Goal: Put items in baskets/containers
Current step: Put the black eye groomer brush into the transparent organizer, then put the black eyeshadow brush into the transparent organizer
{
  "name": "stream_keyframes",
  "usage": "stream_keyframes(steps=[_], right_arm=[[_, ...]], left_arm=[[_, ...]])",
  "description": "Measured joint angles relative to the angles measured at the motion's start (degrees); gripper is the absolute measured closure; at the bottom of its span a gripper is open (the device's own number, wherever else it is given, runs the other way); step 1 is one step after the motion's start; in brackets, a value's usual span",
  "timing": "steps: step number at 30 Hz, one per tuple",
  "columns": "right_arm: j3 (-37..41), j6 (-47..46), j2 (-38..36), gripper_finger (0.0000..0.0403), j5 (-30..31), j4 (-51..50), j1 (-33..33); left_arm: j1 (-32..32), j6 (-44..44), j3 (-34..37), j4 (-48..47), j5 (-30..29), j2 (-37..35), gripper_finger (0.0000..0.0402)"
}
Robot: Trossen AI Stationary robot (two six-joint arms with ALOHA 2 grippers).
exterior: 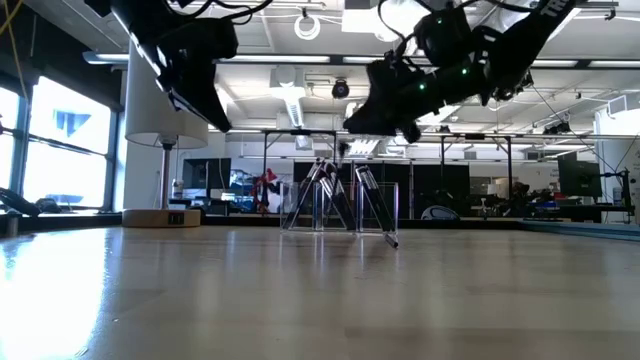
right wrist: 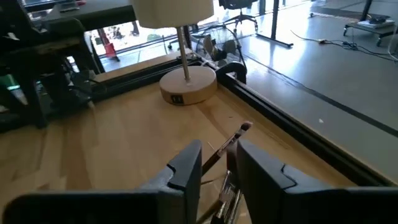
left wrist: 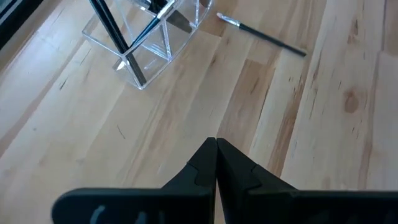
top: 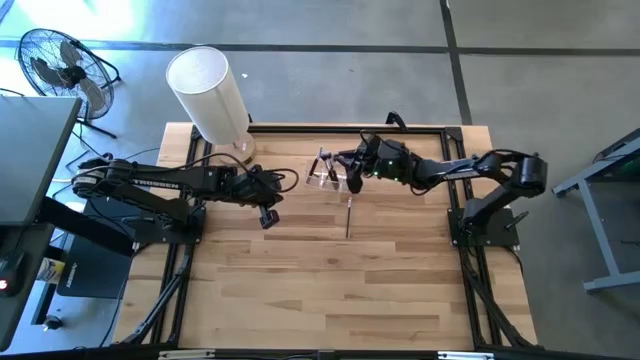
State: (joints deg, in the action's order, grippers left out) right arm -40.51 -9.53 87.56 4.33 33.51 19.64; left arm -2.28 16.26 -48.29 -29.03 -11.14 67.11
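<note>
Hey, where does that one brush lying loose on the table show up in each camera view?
High view: the loose brush lies mid-table, just below the clear holder.
Low view: it lies at the holder's right foot.
Left wrist view: upper right, beside the holder.
Right wrist view: not in it.
Shared landmark: the clear holder.

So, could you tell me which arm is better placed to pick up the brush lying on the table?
Probably the left. Its pincer is shut and empty, and its wrist view shows the loose brush ahead. The right pincer hangs over the clear holder with a brush between its fingers.
</note>
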Motion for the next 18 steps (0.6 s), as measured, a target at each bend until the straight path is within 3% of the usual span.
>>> stream_keyframes(steps=[9, 14, 18], right_arm=[[0.0, 3.7, -8.4, 0.0253, -4.4, -4.9, 1.4], [0.0, 5.1, -14.5, 0.0266, -2.2, -10.6, 1.2], [0.0, 0.6, -20.3, 0.0299, -0.8, -23.0, 1.2]], left_arm=[[0.0, 3.5, 0.0, 4.3, 0.0, 0.0, 0.0401], [0.0, 3.7, 0.0, 4.0, -0.3, 0.0, 0.0401], [0.0, 3.6, 0.0, 4.0, -0.3, 0.0, 0.0401]])
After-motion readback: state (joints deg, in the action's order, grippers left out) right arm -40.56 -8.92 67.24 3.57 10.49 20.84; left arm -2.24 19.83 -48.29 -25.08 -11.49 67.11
